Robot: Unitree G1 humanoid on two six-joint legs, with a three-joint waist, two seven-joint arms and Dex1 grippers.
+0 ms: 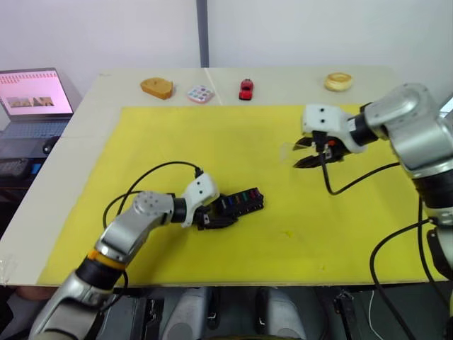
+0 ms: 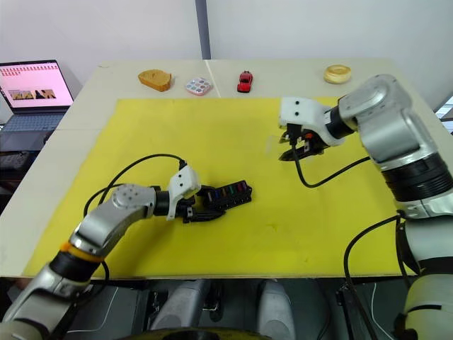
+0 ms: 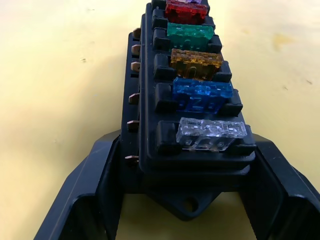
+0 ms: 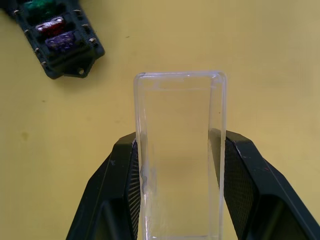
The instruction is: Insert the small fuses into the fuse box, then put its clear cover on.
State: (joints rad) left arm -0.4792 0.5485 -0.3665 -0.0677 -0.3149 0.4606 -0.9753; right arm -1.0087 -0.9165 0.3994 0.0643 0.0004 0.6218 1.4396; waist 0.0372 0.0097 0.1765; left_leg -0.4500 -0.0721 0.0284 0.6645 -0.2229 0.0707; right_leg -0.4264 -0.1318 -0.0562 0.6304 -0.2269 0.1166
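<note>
The worry now is alignment: the right gripper (image 4: 177, 165) pinches the clear cover (image 4: 179, 150) by its long sides, and if it comes down skewed over the fuse box (image 3: 192, 115) it could catch on a fuse top and slip from that smooth grip. The box could also shift if the left gripper (image 3: 185, 195) lets it, though that one's fingers clamp the near end of the black block from both sides on the yellow mat (image 1: 233, 142).

The cover is colourless, thin-walled and open like a shallow tray, reaching out beyond the right fingertips; it seems to be lifted off the mat, though that is hard to judge. The box lies to the left of it. The small fuses (image 3: 197, 65) look seated in one row: clear, blue, amber, green, red, purple, from nearest the left gripper outward.
</note>
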